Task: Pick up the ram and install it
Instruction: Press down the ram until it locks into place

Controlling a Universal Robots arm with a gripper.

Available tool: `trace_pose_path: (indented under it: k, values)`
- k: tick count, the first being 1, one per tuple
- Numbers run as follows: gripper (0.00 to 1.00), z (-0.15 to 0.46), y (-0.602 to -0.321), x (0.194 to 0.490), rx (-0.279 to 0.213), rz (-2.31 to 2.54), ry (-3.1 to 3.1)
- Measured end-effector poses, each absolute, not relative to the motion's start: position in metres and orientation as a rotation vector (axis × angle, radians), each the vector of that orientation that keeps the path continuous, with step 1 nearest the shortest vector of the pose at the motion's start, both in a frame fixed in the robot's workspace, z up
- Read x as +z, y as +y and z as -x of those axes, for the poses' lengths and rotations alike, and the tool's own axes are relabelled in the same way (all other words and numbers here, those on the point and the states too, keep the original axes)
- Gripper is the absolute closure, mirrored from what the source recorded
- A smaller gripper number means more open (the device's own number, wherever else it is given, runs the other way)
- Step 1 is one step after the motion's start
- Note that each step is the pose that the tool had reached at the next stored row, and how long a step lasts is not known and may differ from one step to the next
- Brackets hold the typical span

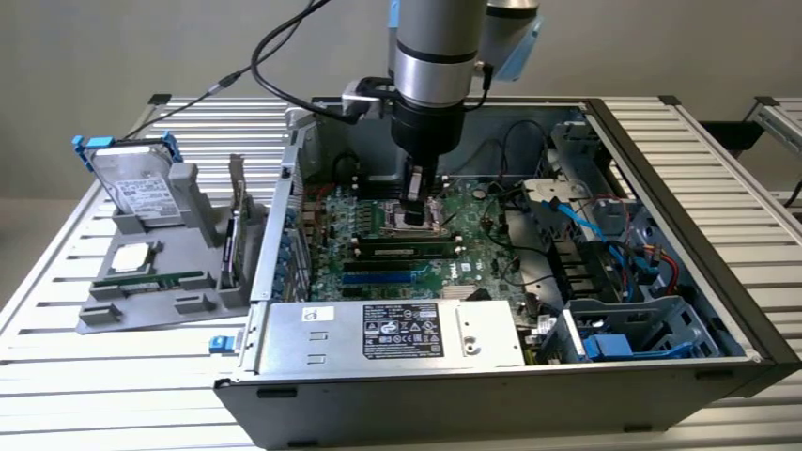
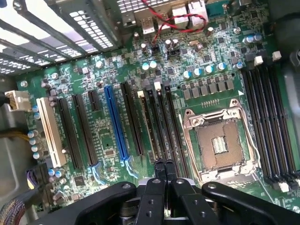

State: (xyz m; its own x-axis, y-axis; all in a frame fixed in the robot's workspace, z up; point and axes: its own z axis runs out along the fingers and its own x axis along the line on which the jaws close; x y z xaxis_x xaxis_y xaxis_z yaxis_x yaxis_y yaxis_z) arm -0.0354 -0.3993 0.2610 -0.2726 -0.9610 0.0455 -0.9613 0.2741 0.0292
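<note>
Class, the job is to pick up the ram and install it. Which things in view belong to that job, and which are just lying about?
Belongs to the job:
- ram, lying on the grey tray
- tool, shut, above the motherboard

Just lying about:
- hard drive in its blue frame
- silver processor
- power supply

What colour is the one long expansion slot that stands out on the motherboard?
Blue; the slot shows best in the wrist view.

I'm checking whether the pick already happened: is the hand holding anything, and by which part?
Nothing is held. The hand is shut and empty above the motherboard, while a ram lies on the grey tray outside the case.
</note>
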Motion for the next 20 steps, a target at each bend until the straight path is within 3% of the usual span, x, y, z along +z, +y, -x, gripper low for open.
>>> trace_pose_path:
  k: [20]
  values:
    - [0.9, 0.0354, -0.3993, 0.2557, -0.008, -1.405, -2.749]
